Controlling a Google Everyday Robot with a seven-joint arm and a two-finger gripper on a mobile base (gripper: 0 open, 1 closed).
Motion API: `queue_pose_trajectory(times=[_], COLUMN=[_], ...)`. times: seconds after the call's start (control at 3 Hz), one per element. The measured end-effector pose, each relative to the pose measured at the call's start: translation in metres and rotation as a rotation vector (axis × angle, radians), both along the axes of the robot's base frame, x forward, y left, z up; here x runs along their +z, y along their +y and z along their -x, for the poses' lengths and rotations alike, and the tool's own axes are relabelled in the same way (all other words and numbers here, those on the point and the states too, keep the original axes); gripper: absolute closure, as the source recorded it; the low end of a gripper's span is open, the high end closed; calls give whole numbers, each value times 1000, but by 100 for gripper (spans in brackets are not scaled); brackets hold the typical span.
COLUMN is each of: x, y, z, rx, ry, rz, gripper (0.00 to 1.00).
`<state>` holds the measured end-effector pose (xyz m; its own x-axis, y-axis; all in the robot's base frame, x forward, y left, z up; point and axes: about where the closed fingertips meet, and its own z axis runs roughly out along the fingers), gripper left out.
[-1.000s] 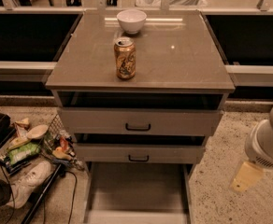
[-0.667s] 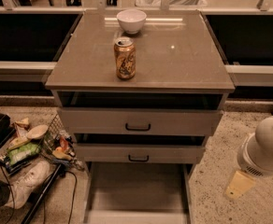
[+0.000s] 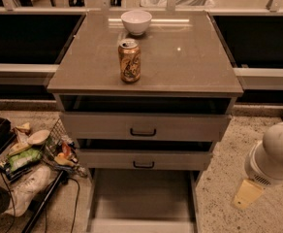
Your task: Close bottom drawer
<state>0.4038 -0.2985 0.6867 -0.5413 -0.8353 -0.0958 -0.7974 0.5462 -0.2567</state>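
The grey cabinet (image 3: 180, 57) has three drawers. The bottom drawer (image 3: 141, 198) is pulled far out towards the camera, and its empty inside shows below the middle drawer (image 3: 144, 159). Its front panel lies at the lower edge of the view and its handle is out of view. The top drawer (image 3: 144, 126) and the middle drawer each stand slightly out. A white rounded arm segment (image 3: 275, 154) with a tan gripper finger hangs at the right, beside the open drawer and apart from it. The rest of the gripper is out of view.
A gold drink can (image 3: 130, 60) and a white bowl (image 3: 136, 21) stand on the cabinet top. On the floor to the left are a wire basket of snack packets (image 3: 59, 152), a white shoe (image 3: 27, 188) and black cables. Speckled floor (image 3: 219, 212) lies to the right.
The white arm segment and its finger have moved a little down and to the left, closer to the cabinet's right side. The drawers have not moved.
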Motion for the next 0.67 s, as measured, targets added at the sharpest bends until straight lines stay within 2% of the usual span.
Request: queue_pose_trajectory(times=[0.33,0.67], x=[-66,-153], y=[-11,-32], z=[-5,3], rx=[-11,4], ry=[55,96], rz=[0,14], gripper=[0,0])
